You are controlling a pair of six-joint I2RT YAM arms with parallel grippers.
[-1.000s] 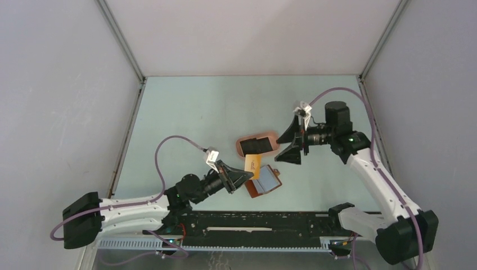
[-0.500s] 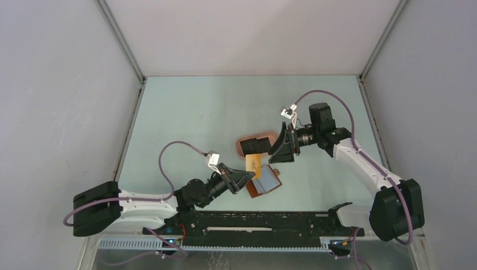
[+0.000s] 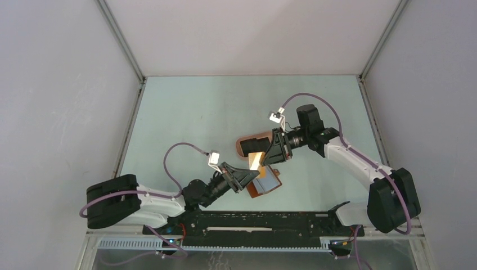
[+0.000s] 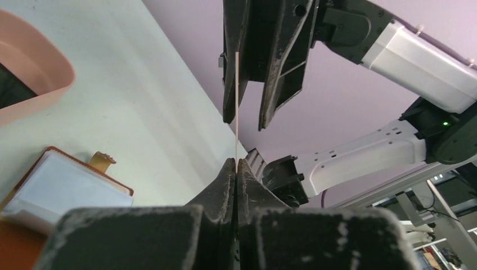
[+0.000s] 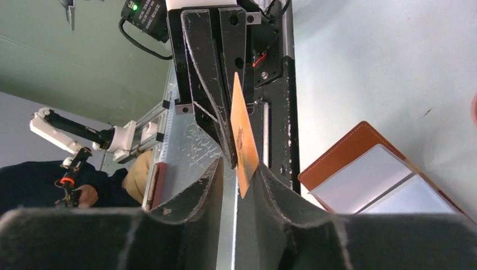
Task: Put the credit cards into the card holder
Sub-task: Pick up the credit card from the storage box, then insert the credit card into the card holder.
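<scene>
My left gripper [image 4: 236, 163] is pinched shut on one edge of the tan card [image 4: 237, 101], holding it upright in the air near the open card holder [image 3: 265, 183]. I judge that's a handover: the right gripper [image 4: 246, 121] straddles the free edge, jaws apart and not yet clamped.

Leather card holder [image 5: 350, 151]; smooth plastic tan card [image 5: 242, 143].

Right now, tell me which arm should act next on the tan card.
Right. The right gripper holds open jaws astride the tan card, ready to close; the left gripper is shut on its opposite end, merely presenting it.
</scene>
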